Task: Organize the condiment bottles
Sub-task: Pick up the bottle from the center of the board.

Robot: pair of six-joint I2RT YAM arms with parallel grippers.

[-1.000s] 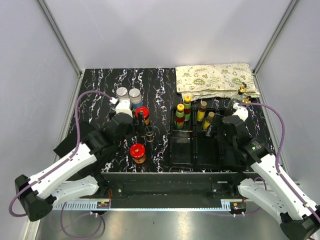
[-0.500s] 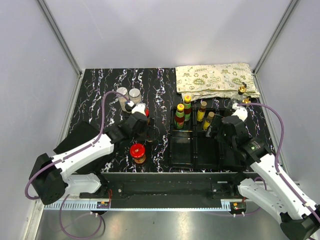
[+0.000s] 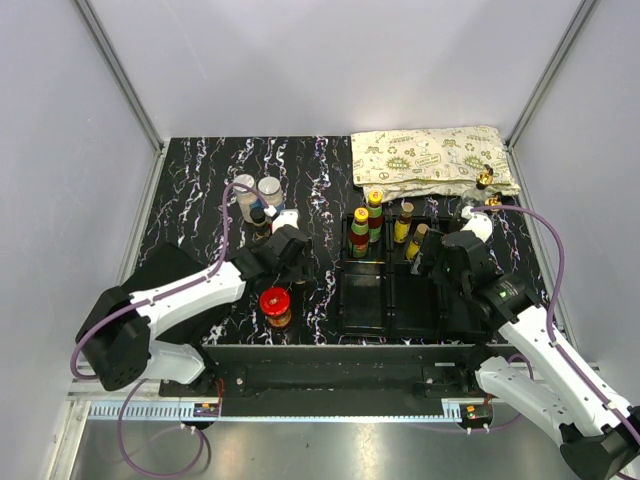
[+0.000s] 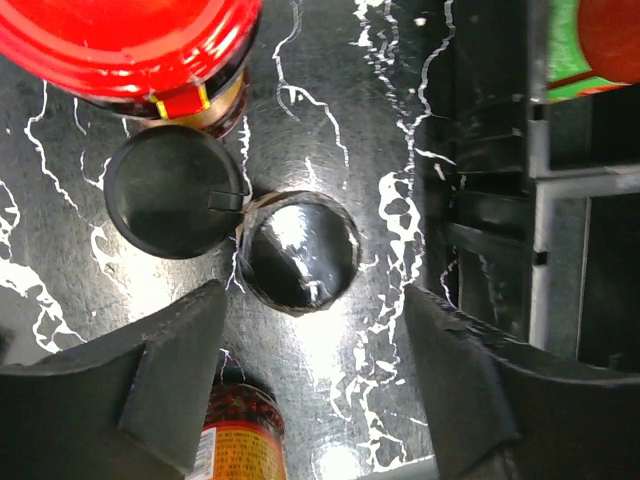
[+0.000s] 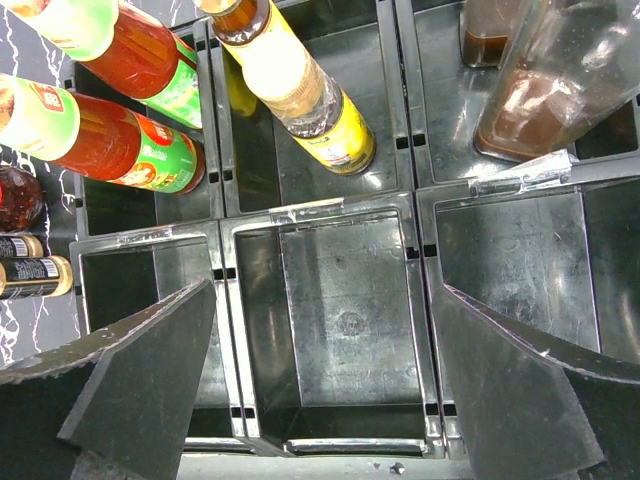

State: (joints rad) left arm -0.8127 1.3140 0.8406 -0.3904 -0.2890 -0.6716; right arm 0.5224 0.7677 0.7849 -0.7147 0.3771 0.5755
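Note:
Seen from the left wrist, my left gripper (image 4: 312,296) is open, a finger on each side of a shiny black-capped bottle (image 4: 300,252) without touching it. A second black cap (image 4: 172,190) and a red-lidded jar (image 4: 120,40) stand just beyond, and an orange-labelled jar (image 4: 235,440) stands by the left finger. From above, the left gripper (image 3: 293,262) is left of the black tray (image 3: 388,318). My right gripper (image 5: 322,290) hangs open over an empty tray compartment (image 5: 345,320). Red sauces (image 5: 150,65), a yellow bottle (image 5: 305,95) and a clear glass bottle (image 5: 560,80) fill the compartments behind it.
Two grey-lidded shakers (image 3: 257,189) stand at the back left and a red-lidded jar (image 3: 275,302) near the front. A printed cloth (image 3: 430,158) lies at the back right, with two gold-spouted bottles (image 3: 484,179) at its edge. Grey walls close in the marbled table.
My left arm has swung right and forward, from beside the shakers to the black-capped bottles, and its jaws have narrowed. The right arm has stayed put.

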